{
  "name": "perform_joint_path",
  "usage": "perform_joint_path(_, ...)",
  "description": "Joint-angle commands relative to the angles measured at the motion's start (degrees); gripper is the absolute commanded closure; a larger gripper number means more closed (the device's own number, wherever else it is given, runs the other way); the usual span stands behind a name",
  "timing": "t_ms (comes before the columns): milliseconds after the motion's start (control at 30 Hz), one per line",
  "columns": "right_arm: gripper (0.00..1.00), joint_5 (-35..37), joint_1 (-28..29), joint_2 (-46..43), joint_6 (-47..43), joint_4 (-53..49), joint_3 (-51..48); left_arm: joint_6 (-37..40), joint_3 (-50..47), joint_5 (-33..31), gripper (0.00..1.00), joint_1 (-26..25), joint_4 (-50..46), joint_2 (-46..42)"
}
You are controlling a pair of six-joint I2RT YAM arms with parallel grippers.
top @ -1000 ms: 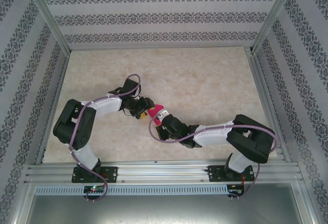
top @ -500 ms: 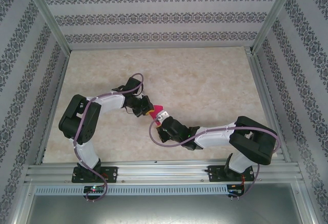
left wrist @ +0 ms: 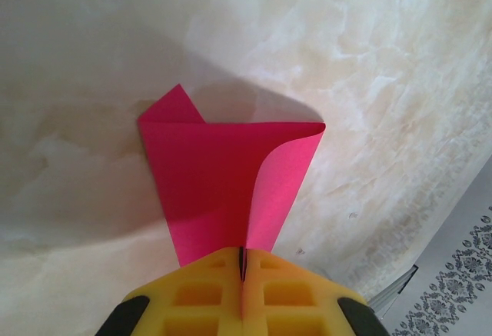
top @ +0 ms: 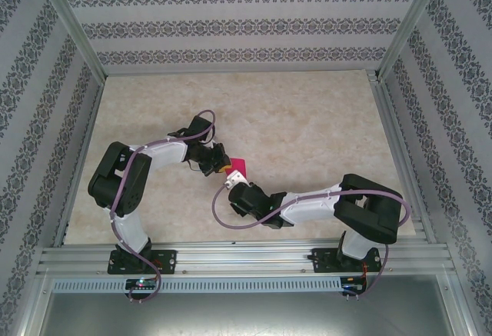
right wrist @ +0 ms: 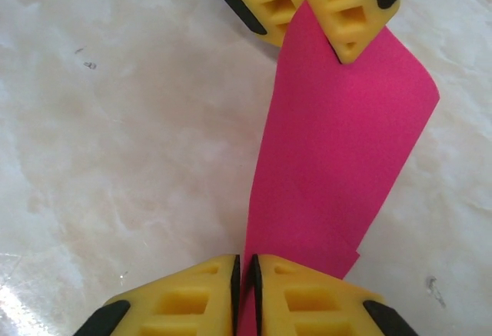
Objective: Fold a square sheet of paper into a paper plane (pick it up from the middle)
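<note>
**Item: square sheet of paper** (left wrist: 223, 182). Thin, magenta-pink, already partly folded. It is hanging just above the tabletop (top: 307, 113), near the middle of the front half, and is throwing a soft shadow on the marbled surface. It is stretching as a tapering strip from one claw to the other. In the left wrist view one flap is curling over toward the centre line and a small corner is poking out behind the far left edge.

**Item: left claw** (left wrist: 241, 257). Its yellow fingers are pressing together and pinching the narrow end of the sheet right on the fold line. Judged purpose: it is clamping the layers so the crease cannot spring open, and it is keeping the sheet off the tabletop where the other claw can reach it.

**Item: right claw** (right wrist: 244, 268). Its fingers are standing very close, with a slim slit between them. The opposite end of the sheet is running into that slit. They are not yet squeezing the paper, merely bracketing it as they close.

**Condition of work (judged).** Folding is partway along. The sheet is showing a taper but is not yet forming a sharp-tipped dart. The curled flap is lying unpressed, so the next move is likely calling for flattening it. With only one sure pinch, the loose layers are risking a slip out of line.
</note>
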Motion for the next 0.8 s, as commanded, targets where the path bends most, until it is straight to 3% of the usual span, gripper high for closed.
perform_joint_path(0,0.87,3.93,0.35,0.51,-0.39,-1.97,0.98,0.38,1.15,0.73,0.95,-0.04,-2.37,-1.08)
perform_joint_path(267,0.87,4.42,0.36,0.53,0.65,-2.74,0.6,0.14,1.23,0.47,0.95,-0.04,-2.37,-1.25)
perform_joint_path(467,0.97,4.04,0.4,0.06,1.49,-0.61,-0.42,0.44,1.22,0.61,0.94,-0.04,-2.73,-1.31)
perform_joint_path(567,1.0,1.83,0.01,-0.08,1.95,0.48,-0.73,0.4,0.79,0.09,0.86,-0.04,-2.54,-2.56)
perform_joint_path(767,1.0,-9.26,-3.74,-1.04,6.26,7.1,-4.3,1.57,-0.91,-9.19,0.56,0.09,-7.14,-9.85)
